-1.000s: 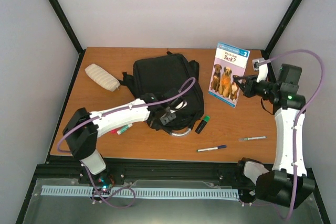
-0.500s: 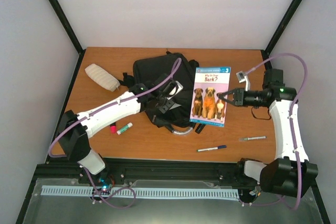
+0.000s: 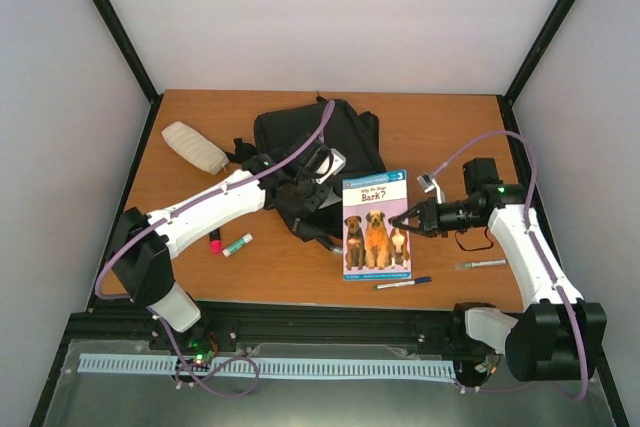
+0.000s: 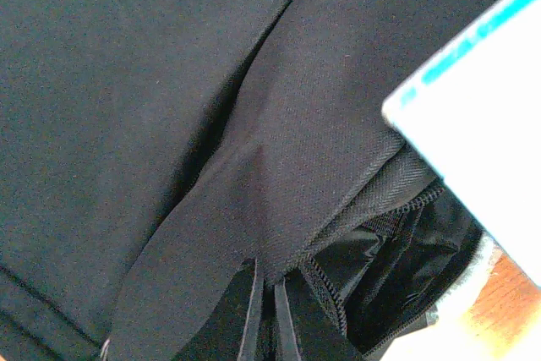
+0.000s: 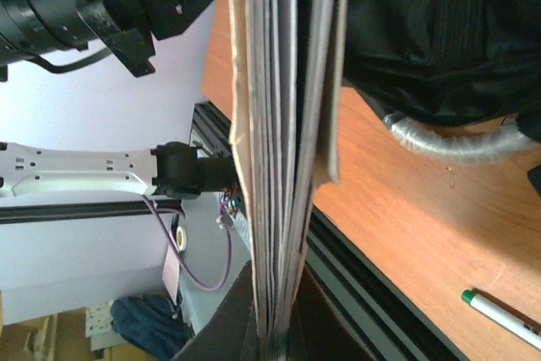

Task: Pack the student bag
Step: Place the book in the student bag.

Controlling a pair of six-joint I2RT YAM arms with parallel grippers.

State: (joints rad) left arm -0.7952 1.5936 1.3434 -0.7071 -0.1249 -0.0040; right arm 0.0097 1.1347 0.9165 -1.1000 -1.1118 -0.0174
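- We judge the step in hand to be loading the book (image 3: 377, 224) into the bag (image 3: 312, 137); nothing is inside yet that we can see.
- The right gripper (image 3: 405, 221) is clamped on the book's right edge; the wrist view shows the pages edge-on between the fingers; the cover faces the overhead camera, just beside the bag's near right corner.
- The bag lies flat at mid-table (image 3: 450, 137), toward the back; the left gripper (image 3: 313, 187) is closed on a fold of its black fabric at the near end; its wrist view shows a dark gap under the lifted flap, which we take for the mouth.
- The next move calls for lowering the book in front of the bag, its narrow top edge already toward it, then sliding it into that gap while the left arm holds the flap up and apart.
- The gap looks slim; the book may catch on the zip edge or the grey handle (image 5: 456, 137).
- The pouch (image 3: 195, 147), markers (image 3: 237, 244) and pens (image 3: 403, 283) lie loose on the table, not yet packed.
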